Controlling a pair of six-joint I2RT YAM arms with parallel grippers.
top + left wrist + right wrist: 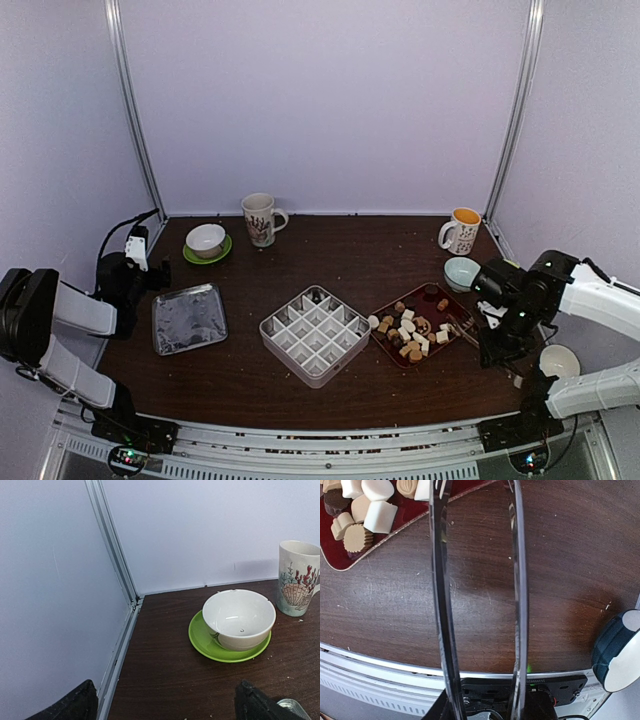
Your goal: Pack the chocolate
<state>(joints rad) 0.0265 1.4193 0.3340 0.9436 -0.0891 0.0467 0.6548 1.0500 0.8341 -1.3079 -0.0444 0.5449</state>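
Note:
The chocolate (410, 335) is a heap of small brown, tan and white pieces on a dark red tray (384, 345), right of a white gridded box (315, 333). One dark piece (317, 297) sits in the box's far cell. My right gripper (497, 340) hangs off the tray's right corner, part open around long metal tongs (462, 328) that point towards the heap. In the right wrist view the two tong arms (440, 580) run up from the gripper (485, 705) to the chocolate (365, 515). My left gripper (140, 250) is open at the far left with nothing in it (167, 700).
A white bowl on a green saucer (235, 625) and a shell-print mug (261, 218) stand at the back left. A metal tray (188, 318) lies left of the box. A second mug (462, 230), a pale blue bowl (461, 272) and a white bowl (558, 360) stand on the right.

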